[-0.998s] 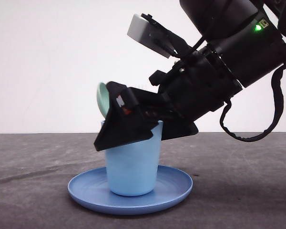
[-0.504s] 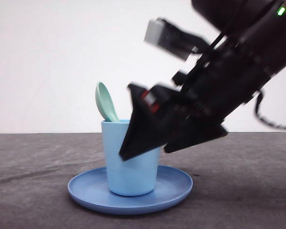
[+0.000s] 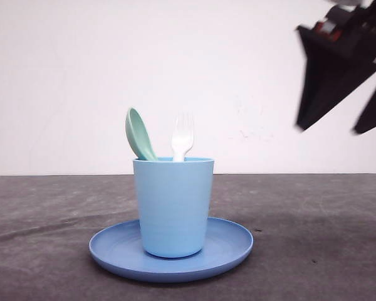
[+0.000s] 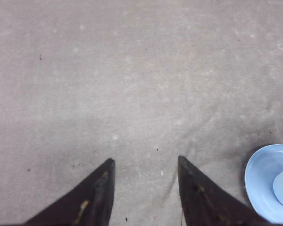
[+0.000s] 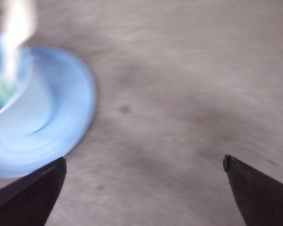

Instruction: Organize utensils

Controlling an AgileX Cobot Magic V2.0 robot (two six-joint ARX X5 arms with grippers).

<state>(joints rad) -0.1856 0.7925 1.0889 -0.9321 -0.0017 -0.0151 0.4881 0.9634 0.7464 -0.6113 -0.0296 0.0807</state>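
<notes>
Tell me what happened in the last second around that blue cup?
The right hand let go of the white fork, now standing in the cup, and pulled away up and to the right, open. The mint spoon, cup and plate stayed put.

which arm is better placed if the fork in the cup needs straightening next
Probably the right. Its gripper hangs open up beside the cup, where the fork and spoon stand. The left gripper looks down at bare table, seeing just part of the plate and cup.
</notes>
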